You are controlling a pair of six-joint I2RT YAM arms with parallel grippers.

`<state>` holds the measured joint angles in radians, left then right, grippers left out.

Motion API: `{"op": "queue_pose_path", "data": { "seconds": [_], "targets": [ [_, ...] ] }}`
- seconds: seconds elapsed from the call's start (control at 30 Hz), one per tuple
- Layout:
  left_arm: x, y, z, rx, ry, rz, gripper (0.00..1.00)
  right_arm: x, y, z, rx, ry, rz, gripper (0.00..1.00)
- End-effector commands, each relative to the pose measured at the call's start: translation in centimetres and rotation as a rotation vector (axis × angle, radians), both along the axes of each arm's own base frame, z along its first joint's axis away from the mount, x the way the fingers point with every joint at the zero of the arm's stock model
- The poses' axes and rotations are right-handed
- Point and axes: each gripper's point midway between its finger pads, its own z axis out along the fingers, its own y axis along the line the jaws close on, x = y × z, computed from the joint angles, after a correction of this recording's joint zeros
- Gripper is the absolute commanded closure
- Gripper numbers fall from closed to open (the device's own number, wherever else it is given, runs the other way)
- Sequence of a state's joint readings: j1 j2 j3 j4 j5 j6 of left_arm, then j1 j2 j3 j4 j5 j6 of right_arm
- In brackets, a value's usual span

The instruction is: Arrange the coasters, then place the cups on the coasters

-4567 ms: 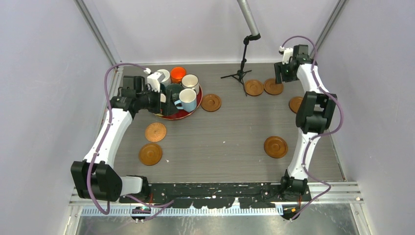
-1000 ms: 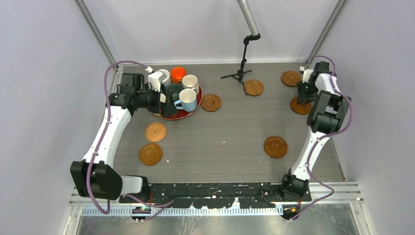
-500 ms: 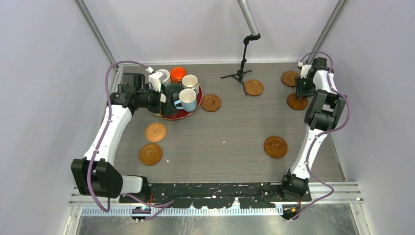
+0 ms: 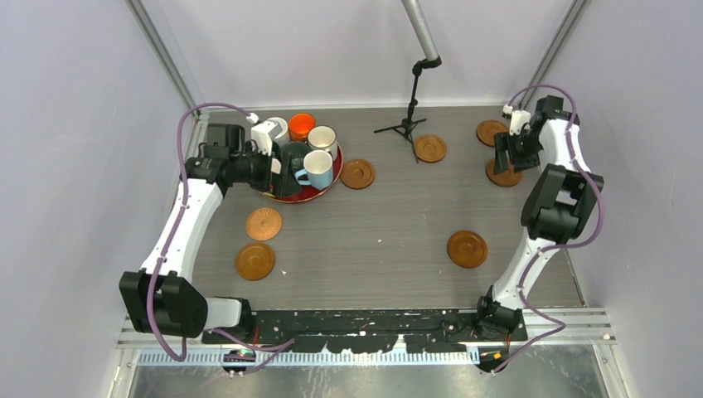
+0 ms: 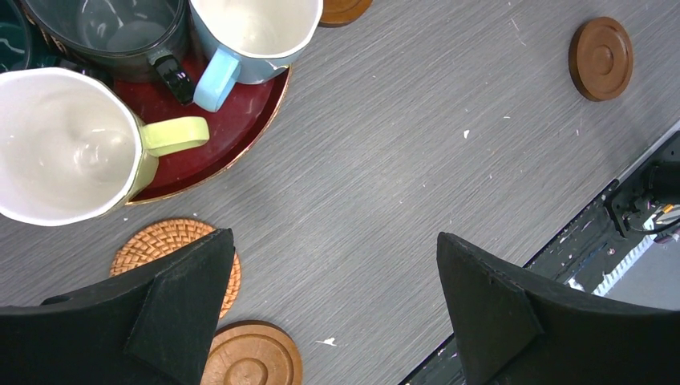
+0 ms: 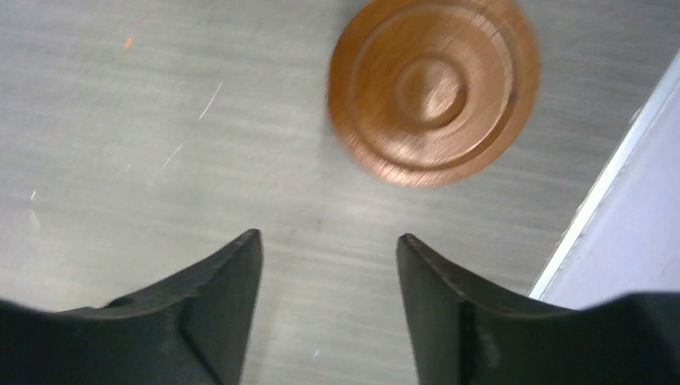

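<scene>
Several cups stand together on a round red tray [image 4: 330, 184]: white [image 4: 274, 128], orange [image 4: 302, 125], cream with a brown rim [image 4: 322, 139], light blue [image 4: 316, 167] and dark green [image 4: 292, 153]. In the left wrist view a pale yellow cup [image 5: 72, 144] stands on it too. Brown coasters lie scattered: woven [image 4: 264, 224], wood [image 4: 254, 260], [image 4: 357, 173], [image 4: 430, 148], [image 4: 467, 248], and two at the back right [image 4: 492, 133], [image 4: 502, 174]. My left gripper [image 4: 282, 178] [image 5: 330, 237] hovers wide open at the tray's near side. My right gripper [image 4: 503, 155] [image 6: 329, 237] is open and empty, over the table in front of the back-right pair, one coaster [image 6: 433, 88] just ahead.
A black tripod stand [image 4: 406, 124] stands at the back centre under a grey pole. The enclosure wall [image 6: 633, 233] runs close along the right of the right gripper. The black front rail [image 5: 633, 208] borders the near table edge.
My right gripper has opened and lifted off the coaster by the right wall, which shifted slightly back and left first. The right arm's elbow has swung outward. The left arm has not moved.
</scene>
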<state>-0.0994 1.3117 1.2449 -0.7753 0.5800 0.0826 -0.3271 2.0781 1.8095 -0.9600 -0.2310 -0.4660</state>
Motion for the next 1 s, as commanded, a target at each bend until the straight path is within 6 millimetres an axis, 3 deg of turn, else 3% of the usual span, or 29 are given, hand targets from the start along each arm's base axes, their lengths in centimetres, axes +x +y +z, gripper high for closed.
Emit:
{"op": "queue_pose_path", "data": {
  "seconds": [0.0, 0.07, 0.23, 0.47, 0.77, 0.97],
  "targets": [
    [-0.4, -0.2, 2.6, -0.025, -0.082, -0.013, 0.00, -5.4, 3.5, 1.5, 0.073, 0.064, 0.122, 0.29],
    [-0.7, -0.1, 2.5, -0.024, -0.083, -0.018, 0.00, -7.6, 4.2, 1.1, 0.065, 0.086, 0.145, 0.24],
    [-1.3, -0.2, 2.6, -0.025, -0.094, -0.029, 0.00, -12.1, 6.1, -0.8, 0.022, 0.135, 0.222, 0.23],
    [-1.8, -0.2, 2.2, -0.023, -0.094, -0.038, 0.00, -15.6, 7.7, -3.4, -0.066, 0.172, 0.306, 0.23],
    [-1.9, -0.1, 2.4, -0.020, -0.106, -0.036, 0.00, -16.9, 8.5, -6.3, -0.161, 0.211, 0.341, 0.23],
    [-1.8, -0.1, 2.4, -0.021, -0.107, -0.035, 0.00, -16.7, 8.3, -7.3, -0.186, 0.219, 0.333, 0.26]
  ]
}}
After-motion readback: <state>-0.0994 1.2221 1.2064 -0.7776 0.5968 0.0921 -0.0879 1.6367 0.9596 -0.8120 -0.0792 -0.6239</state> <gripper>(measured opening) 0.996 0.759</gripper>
